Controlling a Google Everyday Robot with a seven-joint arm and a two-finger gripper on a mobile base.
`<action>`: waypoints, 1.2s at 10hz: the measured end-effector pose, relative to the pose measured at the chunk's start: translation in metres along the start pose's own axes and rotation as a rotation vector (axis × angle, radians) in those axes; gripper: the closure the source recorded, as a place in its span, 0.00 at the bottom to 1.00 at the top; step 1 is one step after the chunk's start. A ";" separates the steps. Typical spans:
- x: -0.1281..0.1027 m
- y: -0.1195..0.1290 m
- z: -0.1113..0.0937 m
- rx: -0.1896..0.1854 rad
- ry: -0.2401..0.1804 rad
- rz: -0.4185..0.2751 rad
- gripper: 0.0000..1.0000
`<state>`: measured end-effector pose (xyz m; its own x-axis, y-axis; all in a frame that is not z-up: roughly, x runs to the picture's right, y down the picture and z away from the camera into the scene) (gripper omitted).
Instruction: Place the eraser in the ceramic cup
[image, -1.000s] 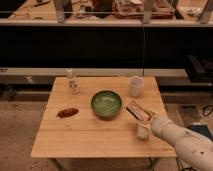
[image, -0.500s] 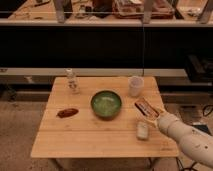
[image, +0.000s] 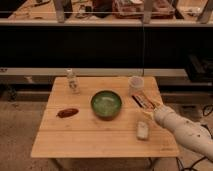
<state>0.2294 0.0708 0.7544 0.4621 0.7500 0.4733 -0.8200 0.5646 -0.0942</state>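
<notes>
**Orange-red eraser not yet in the cup**

Camera view: the eraser (image: 143, 101) is over the wooden counter (image: 85, 135), just in front of the ceramic cup (image: 135, 83) and right of the green bowl (image: 106, 104). The gripper (image: 151, 113) sits at the eraser's near end, well above the counter. Whether it has hold of anything cannot be told. Judging by this, dropping into the cup remains; whether grasping and lifting do too is left open.

The gripper (image: 150, 111) is hovering at the table's (image: 90, 140) right edge, at the eraser (image: 143, 100), with no telling whether it has hold of anything. The cup (image: 135, 84) is standing just beyond it. The bowl (image: 106, 104) is blocking its left. The block (image: 143, 131) is lying just nearer than it. Bare tabletop is lying open near-left.
</notes>
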 end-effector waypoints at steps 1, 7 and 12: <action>-0.002 -0.004 0.013 -0.009 0.009 -0.009 1.00; -0.011 -0.076 0.058 0.088 0.008 0.012 1.00; -0.008 -0.105 0.057 0.164 -0.057 0.136 1.00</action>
<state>0.2928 -0.0144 0.8103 0.3275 0.7919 0.5155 -0.9194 0.3928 -0.0193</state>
